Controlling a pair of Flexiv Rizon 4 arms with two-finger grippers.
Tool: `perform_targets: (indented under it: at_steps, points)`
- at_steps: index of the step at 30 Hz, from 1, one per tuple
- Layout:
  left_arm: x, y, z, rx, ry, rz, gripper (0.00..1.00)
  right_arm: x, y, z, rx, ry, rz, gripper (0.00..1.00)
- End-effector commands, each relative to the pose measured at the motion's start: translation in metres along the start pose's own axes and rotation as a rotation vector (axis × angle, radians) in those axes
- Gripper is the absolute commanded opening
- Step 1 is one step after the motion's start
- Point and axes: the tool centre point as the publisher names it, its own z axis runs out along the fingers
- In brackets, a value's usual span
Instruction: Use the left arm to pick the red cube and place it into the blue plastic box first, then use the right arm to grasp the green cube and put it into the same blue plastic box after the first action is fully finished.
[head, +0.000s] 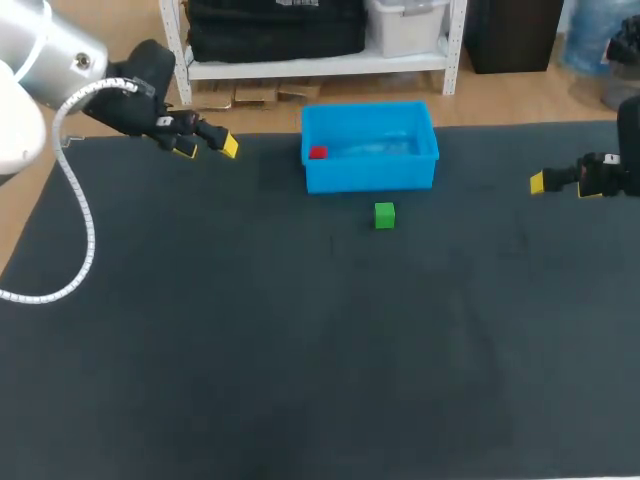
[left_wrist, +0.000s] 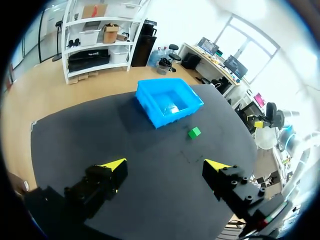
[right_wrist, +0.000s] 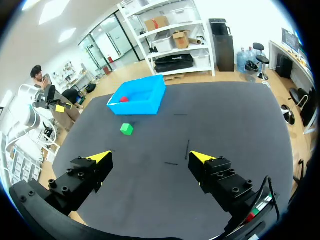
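Your right gripper (right_wrist: 150, 157) hangs wide open and empty. The green cube (right_wrist: 126, 129) sits on the table well ahead of it, off toward one fingertip rather than centred, just short of the blue plastic box (right_wrist: 135, 107) holding the red cube (right_wrist: 124, 99). It looks small, rigid and light, so pinch two opposite flat faces squarely; a corner grip could let it twist out.

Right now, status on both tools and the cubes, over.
Left tool open, empty. Right tool open, empty. Red cube in blue box; green cube on table beside it. Nothing in the way.
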Motion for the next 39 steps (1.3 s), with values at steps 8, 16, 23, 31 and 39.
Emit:
perform_targets:
  at_steps: [8,16,23,31,39]
  points:
    - [0.001,0.000,0.000,0.002,-0.004,0.002,1.00,-0.003,0.004,0.002,-0.013,-0.002,-0.031,1.00]
    - [0.001,0.000,0.000,0.002,-0.004,0.002,1.00,-0.008,0.012,0.009,-0.020,0.010,-0.062,1.00]
    - [0.001,0.000,0.000,0.002,-0.004,0.002,1.00,-0.006,0.023,0.017,-0.015,0.047,-0.095,1.00]
    - [0.001,0.000,0.000,0.002,-0.004,0.002,1.00,-0.008,0.038,0.028,0.001,0.107,-0.115,1.00]
    - [0.001,0.000,0.000,0.002,-0.004,0.002,1.00,-0.007,0.052,0.040,0.030,0.183,-0.121,1.00]
